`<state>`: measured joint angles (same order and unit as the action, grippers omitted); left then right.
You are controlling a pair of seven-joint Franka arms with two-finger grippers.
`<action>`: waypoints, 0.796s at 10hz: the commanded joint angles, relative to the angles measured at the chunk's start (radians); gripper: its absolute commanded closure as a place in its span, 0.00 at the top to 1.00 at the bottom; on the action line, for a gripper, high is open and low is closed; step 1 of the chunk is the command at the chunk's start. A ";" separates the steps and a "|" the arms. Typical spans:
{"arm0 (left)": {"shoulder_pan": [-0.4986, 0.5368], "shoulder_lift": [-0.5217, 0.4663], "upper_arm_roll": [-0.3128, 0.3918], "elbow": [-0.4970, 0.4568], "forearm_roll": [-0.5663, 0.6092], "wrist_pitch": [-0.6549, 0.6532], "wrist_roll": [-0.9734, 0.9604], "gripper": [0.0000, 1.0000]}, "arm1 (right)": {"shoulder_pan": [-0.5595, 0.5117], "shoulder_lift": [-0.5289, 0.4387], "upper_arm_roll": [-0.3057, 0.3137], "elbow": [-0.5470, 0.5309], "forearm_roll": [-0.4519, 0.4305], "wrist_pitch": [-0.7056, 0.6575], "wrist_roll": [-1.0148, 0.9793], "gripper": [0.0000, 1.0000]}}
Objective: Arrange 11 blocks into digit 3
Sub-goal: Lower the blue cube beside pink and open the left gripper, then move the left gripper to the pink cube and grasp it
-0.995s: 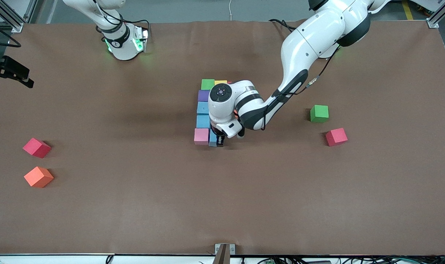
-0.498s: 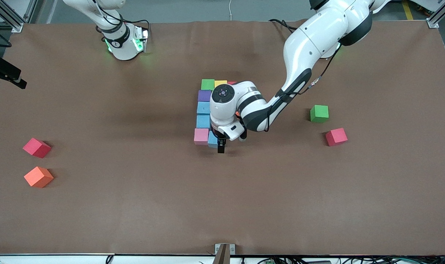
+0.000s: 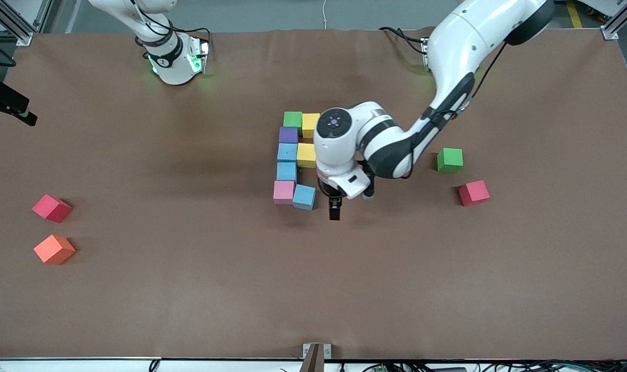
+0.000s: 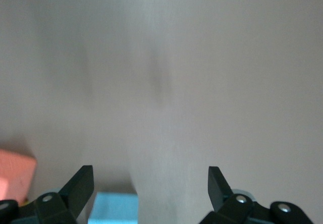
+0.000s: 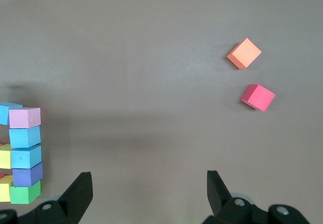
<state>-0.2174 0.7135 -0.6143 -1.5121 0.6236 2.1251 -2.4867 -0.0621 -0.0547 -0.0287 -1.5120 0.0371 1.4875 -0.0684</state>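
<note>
1. My left gripper (image 3: 334, 211) hangs over the brown table cover (image 3: 189, 289), just beside the light blue foam cube (image 3: 304, 197) that ends the nearest row. In my left wrist view the left gripper (image 4: 149, 183) has its fingers spread wide, with nothing between them.
2. The partly built digit 3 (image 3: 294, 160) sits mid-table. Its column runs from a green foam cube (image 3: 292, 119) farthest from the front camera, through a purple foam cube (image 3: 288, 135) and two light blue foam cubes (image 3: 287, 152) (image 3: 286, 171), to a pink foam cube (image 3: 283, 191) nearest it.
3. A yellow foam cube (image 3: 310, 124) touches the green one toward the left arm's end; a second yellow foam cube (image 3: 306, 155) touches the upper light blue one. The light blue end cube sits slightly tilted, touching the pink one.
4. Toward the left arm's end lie a loose green foam cube (image 3: 449, 159) and a loose red foam cube (image 3: 473, 192), well apart from the figure.
5. Toward the right arm's end lie another red foam cube (image 3: 51, 208) and an orange foam cube (image 3: 54, 249).
6. My right gripper (image 5: 149, 188) waits high above the table, its fingers wide apart and holding nothing.
</note>
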 commanded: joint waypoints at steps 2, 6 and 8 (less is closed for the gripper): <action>0.243 -0.137 -0.120 -0.198 -0.022 0.006 0.156 1.00 | -0.012 -0.010 0.004 -0.004 0.009 -0.006 -0.010 1.00; 0.469 -0.206 -0.173 -0.267 -0.019 0.004 0.323 1.00 | -0.012 -0.010 0.004 -0.005 0.007 -0.009 -0.010 1.00; 0.504 -0.220 -0.173 -0.278 -0.018 0.004 0.402 1.00 | -0.012 -0.010 0.004 -0.004 0.007 -0.009 -0.010 1.00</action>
<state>0.2711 0.5377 -0.7805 -1.7468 0.6234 2.1251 -2.1199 -0.0633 -0.0547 -0.0298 -1.5120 0.0370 1.4838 -0.0684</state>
